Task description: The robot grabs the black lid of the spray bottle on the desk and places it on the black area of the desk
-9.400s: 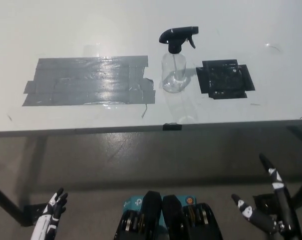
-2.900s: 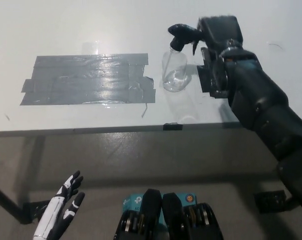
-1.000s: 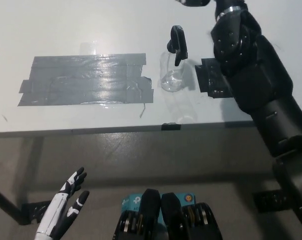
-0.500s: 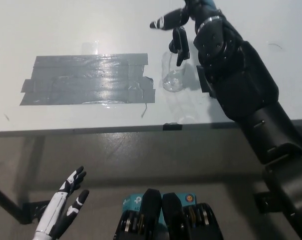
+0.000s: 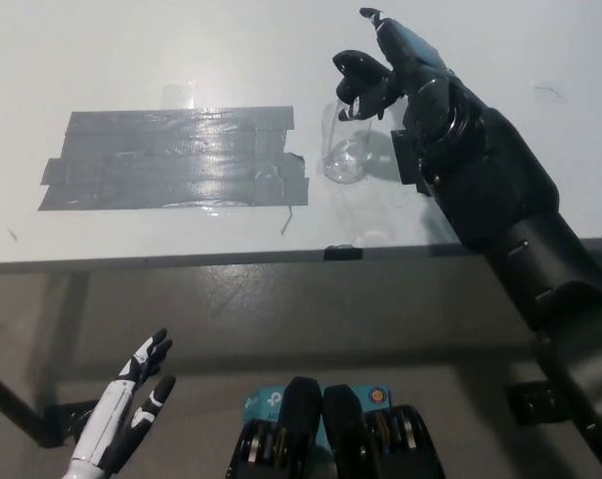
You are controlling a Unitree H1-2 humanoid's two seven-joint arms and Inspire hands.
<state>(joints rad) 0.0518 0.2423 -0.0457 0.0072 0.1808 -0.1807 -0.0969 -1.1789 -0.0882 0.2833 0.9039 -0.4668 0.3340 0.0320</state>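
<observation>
The clear spray bottle [image 5: 344,152] stands on the white desk [image 5: 181,50], leaning slightly, just right of the grey tape. My black right hand [image 5: 395,70] reaches in from the right and is open around its black lid [image 5: 356,88]; black on black blurs the exact position. The black area [image 5: 408,162] lies right of the bottle, mostly hidden under my right arm. My white left hand [image 5: 131,414] rests open at the lower left, below the desk's front edge.
A wide patch of grey tape [image 5: 171,160] covers the desk left of the bottle. The desk's front edge [image 5: 231,261] runs across the middle of the picture, with grey floor below it.
My right hand has come up from below the desk's edge and reached across to the black lid. The bottle still stands in the same place. The left hand has moved up a little.
</observation>
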